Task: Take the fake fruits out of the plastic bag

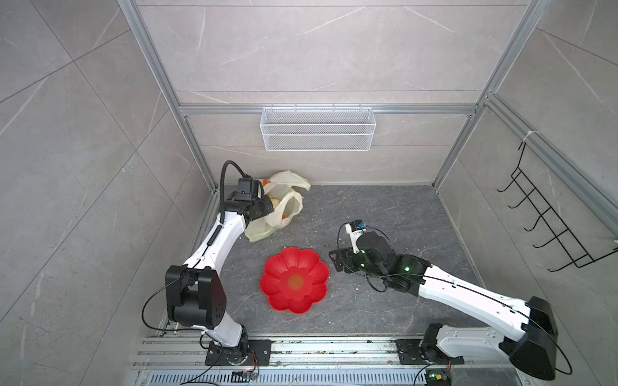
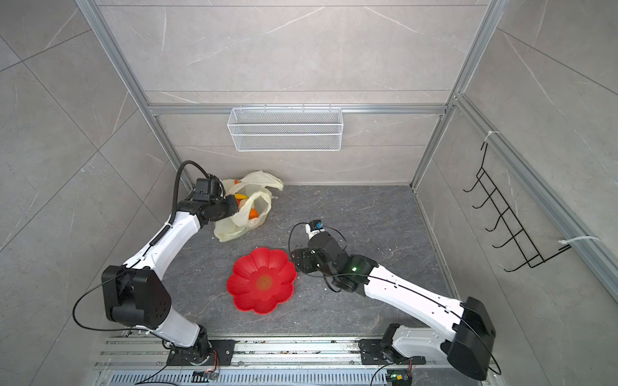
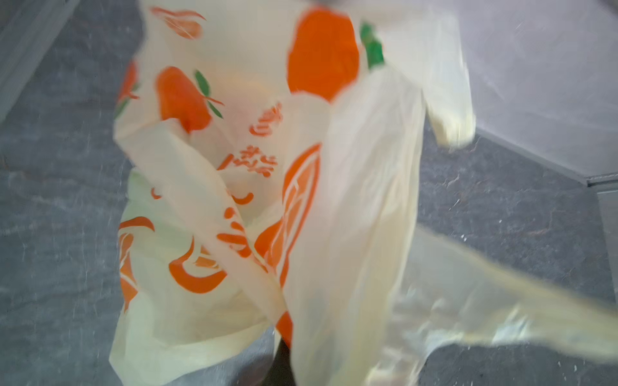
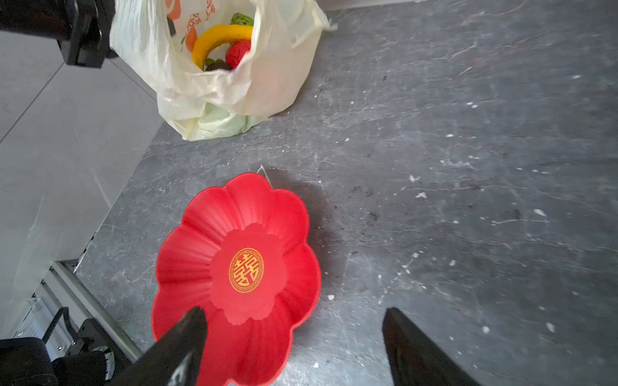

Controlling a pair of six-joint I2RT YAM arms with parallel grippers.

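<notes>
At back left, left end effector (image 2: 234, 206) pinches the plastic bag (image 4: 267, 83); right end effector (image 4: 294, 312) gapes empty, well apart

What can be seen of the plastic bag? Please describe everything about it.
The plastic bag is thin, crinkled, translucent cream-yellow film, printed with orange fruit pictures and red writing. It sits slumped on the dark table near the back left corner, its mouth open. The left gripper is shut on its rim. Inside lie a yellow banana, a red strawberry, something green and something dark. A loose flap lies toward the back wall.
</notes>
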